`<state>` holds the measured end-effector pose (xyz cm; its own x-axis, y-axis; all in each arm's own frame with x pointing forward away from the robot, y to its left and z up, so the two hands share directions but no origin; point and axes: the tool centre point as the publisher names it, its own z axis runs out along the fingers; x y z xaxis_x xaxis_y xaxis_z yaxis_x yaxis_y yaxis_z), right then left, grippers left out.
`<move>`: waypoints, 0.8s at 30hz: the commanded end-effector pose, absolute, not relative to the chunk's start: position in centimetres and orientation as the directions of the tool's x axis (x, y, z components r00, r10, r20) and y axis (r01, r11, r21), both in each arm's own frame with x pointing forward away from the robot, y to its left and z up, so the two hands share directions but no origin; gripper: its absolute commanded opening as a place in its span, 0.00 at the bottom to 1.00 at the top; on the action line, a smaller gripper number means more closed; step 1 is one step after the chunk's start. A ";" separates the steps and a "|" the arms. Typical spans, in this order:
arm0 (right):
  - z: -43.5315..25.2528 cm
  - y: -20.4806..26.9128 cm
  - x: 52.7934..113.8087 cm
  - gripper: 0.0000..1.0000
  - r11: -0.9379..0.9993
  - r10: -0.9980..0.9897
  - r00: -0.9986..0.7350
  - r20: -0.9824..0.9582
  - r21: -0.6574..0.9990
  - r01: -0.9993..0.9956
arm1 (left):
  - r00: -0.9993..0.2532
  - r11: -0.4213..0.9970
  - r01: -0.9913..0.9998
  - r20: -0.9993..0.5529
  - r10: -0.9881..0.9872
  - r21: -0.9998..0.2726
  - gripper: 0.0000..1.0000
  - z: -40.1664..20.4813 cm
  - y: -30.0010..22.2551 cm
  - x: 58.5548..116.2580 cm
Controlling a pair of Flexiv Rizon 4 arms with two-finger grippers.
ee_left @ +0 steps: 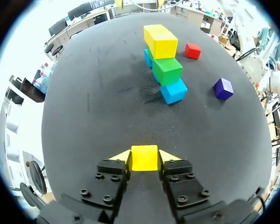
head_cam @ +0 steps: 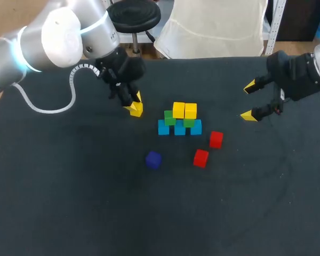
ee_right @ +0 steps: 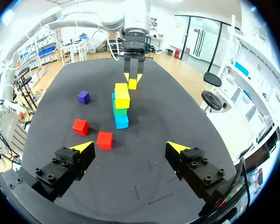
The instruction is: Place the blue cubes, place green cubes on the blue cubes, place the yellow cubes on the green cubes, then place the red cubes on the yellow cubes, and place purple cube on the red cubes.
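1. Yellow cube (head_cam: 135, 110) is pinched between the two fingertips of the left gripper (ee_left: 144, 157), one tip pressing each side. It is just off the left end of the stack (head_cam: 180, 120), near it but not touching. It hangs low over the table (head_cam: 69, 202), and I cannot tell whether it rests on the cloth
2. The stack has a row of blue cubes (head_cam: 180, 128) at the bottom and green above. Two more yellow cubes (head_cam: 184, 110) sit on top, over the stack's middle and right end. The green cube (ee_left: 167, 70) at the stack's left end shows a bare top, so that is most likely where the held cube belongs
3. In the left wrist view the stack lies ahead of the fingers and a little to one side. Its row runs away from the gripper, end-on. The bare green cube is the part of the stack nearest the gripper, with the placed yellow ones right behind it and one level higher
4. The move therefore looks like a lift, a short carry toward the stack's left end, and a lowering flush against the neighbouring yellow cube. Bumping that neighbour is the main risk
5. The right gripper (head_cam: 249, 101) is spread wide and holds nothing. It is well apart from the stack's right end, so the left arm is both nearer and already loaded
6. Two red cubes (head_cam: 216, 139) and the purple cube (head_cam: 153, 159) lie on the robot's side of the stack, off the carrying line
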<state>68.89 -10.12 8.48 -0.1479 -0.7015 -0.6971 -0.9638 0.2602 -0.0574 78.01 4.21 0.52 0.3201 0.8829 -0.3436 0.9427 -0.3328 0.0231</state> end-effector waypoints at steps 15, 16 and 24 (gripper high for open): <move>8.4 -10.1 69.0 1.00 0.258 -0.700 -0.147 -0.699 -0.056 -0.964 | 0.190 -0.176 0.982 -0.346 0.919 0.071 0.00 4.9 1.8 73.6; 8.4 -10.1 69.0 1.00 0.258 -0.700 -0.147 -0.699 -0.056 -0.964 | 0.176 -0.164 0.984 -0.351 0.920 0.064 0.00 5.1 1.7 73.4; 8.4 -10.1 69.0 1.00 0.258 -0.700 -0.147 -0.699 -0.056 -0.964 | 0.101 -0.082 0.994 -0.342 0.934 0.070 0.00 6.3 0.6 72.2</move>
